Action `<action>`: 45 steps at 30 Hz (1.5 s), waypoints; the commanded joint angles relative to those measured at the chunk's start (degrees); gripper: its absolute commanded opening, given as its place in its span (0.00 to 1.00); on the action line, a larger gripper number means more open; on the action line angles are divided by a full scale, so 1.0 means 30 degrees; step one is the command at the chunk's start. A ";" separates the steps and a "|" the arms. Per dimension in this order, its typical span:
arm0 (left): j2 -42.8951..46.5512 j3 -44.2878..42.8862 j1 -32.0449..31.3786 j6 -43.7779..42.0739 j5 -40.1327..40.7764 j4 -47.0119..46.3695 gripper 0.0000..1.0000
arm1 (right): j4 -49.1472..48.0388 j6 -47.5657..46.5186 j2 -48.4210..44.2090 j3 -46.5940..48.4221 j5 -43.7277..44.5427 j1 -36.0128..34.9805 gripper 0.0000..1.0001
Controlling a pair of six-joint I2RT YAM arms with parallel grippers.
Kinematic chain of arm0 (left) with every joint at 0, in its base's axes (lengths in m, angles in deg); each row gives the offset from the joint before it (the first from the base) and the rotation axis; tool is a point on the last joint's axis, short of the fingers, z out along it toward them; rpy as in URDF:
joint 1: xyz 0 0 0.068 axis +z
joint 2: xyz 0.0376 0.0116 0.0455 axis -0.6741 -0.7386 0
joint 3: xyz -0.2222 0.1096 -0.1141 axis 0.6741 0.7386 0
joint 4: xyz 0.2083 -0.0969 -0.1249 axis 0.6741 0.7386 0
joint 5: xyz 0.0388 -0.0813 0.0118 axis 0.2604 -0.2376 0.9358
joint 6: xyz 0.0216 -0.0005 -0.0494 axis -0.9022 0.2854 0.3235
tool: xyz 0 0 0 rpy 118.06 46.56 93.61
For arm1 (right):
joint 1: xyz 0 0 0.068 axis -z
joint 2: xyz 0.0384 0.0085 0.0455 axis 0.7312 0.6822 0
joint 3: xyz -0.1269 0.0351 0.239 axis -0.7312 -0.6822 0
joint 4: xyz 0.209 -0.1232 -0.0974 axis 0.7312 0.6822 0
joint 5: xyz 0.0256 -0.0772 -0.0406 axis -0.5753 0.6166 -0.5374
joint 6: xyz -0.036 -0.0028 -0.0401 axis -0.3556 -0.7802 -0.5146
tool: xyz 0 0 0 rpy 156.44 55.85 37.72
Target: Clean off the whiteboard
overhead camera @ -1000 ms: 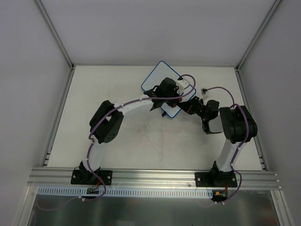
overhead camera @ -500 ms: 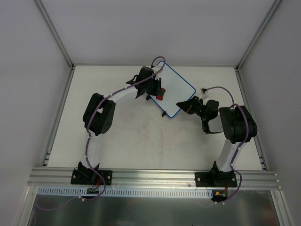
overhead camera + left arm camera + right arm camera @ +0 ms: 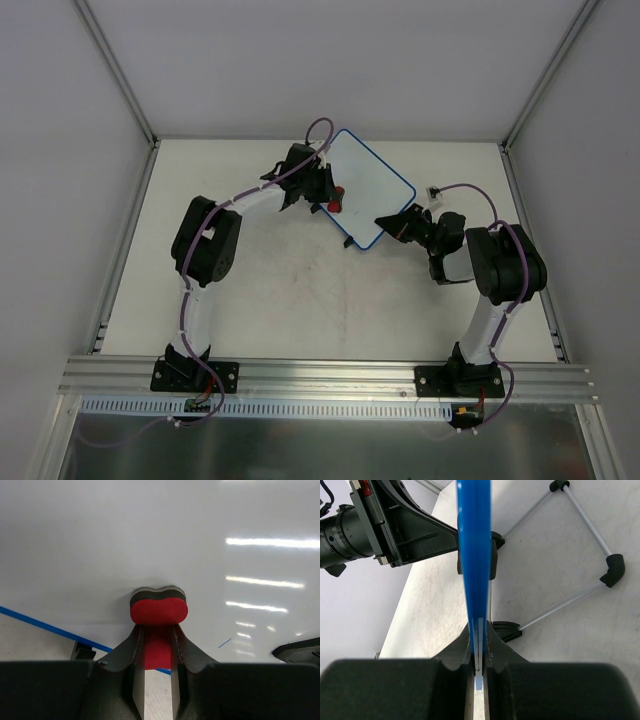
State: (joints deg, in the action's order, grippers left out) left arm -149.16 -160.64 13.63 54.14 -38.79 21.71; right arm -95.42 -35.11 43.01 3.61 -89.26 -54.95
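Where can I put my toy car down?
Bare table lies between the left arm and right arm, and left of the left arm. It's crowded at the whiteboard, where the left gripper presses the eraser and the right gripper clamps its edge.

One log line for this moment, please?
left gripper: shut on eraser | eraser: against whiteboard | right gripper: shut on whiteboard

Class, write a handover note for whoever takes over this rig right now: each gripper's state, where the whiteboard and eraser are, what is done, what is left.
Left gripper: shut on the red eraser, its dark face against the whiteboard near its left edge.
Right gripper: shut on the whiteboard's blue rim at its near edge.
Done: the board surface in view looks mostly white.
Left: one short blue mark beside the eraser; wipe it, then check the rest.
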 commanded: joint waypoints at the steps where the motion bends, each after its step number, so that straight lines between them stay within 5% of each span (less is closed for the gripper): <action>1: -0.0421 0.1525 0.0209 0.0496 0.1751 0.1474 0.00 | -0.4471 -0.0337 0.0025 0.0441 -0.0369 -0.0245 0.00; 13: -0.0332 0.2142 0.0473 0.1348 0.2169 0.1445 0.00 | -0.4471 -0.0307 -0.0033 0.0441 -0.0369 -0.0245 0.00; 36: -0.0742 -0.1140 -0.5736 -0.9047 0.2280 0.3671 0.00 | -0.4471 -0.0220 0.0201 0.0587 -0.0369 -0.0274 0.00; 45: -0.0975 -0.1373 -0.6295 -0.8999 0.4242 0.3759 0.00 | -0.4471 -0.0190 0.0143 0.0587 -0.0398 -0.0245 0.00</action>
State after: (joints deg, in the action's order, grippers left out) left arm -147.90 -164.49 -3.68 27.17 -26.14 30.35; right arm -95.33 -35.40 43.60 3.76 -88.93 -54.30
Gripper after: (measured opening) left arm 0.169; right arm 0.074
